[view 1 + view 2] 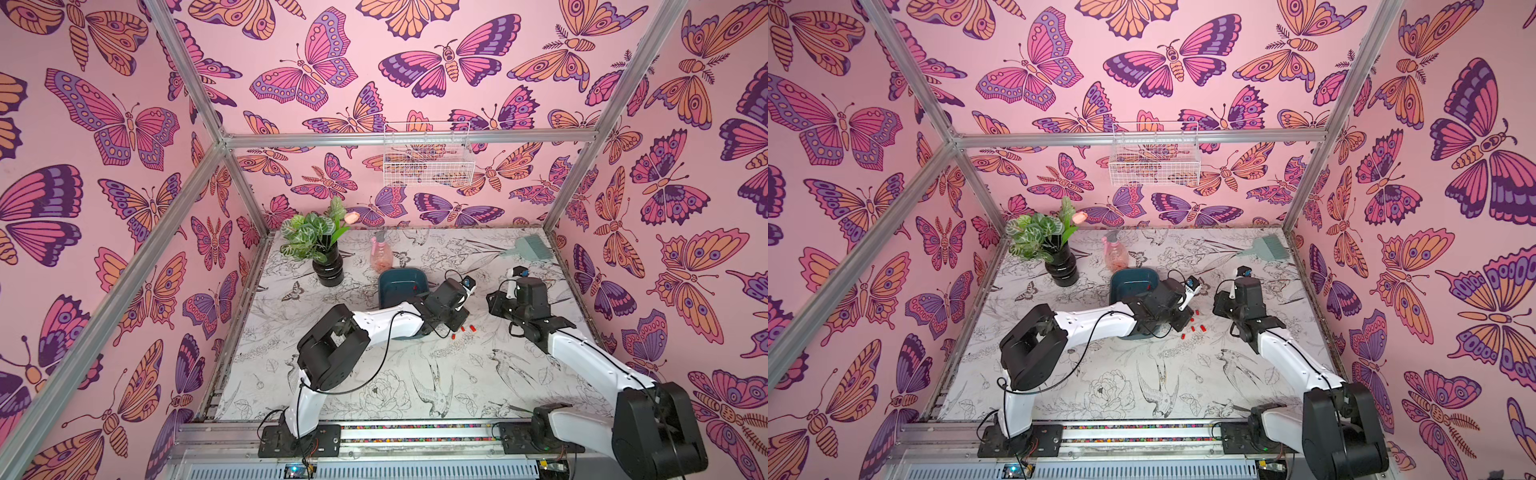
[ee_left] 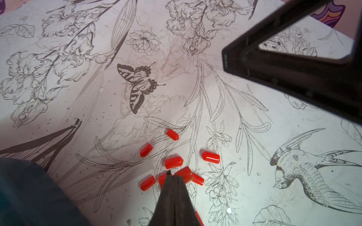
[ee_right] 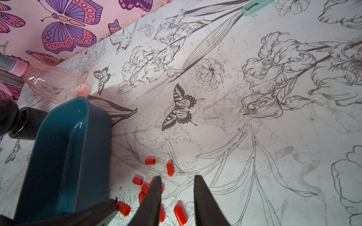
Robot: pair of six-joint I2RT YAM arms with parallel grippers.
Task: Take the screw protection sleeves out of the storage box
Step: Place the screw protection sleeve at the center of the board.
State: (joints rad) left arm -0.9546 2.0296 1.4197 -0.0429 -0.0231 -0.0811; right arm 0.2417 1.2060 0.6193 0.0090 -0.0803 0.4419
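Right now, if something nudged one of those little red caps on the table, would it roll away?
Probably: the red screw protection sleeves are short cylinders lying on their sides on the flat table, so a nudge should roll them. Tiny beside the right gripper, they are likely light and scattered. Their glossy skin hints they may slip from a pinch.

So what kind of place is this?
Probably a robot test cell: an aluminium frame with wallpaper panels, a left arm and right arm mounted on a rail, staged props like a vase.
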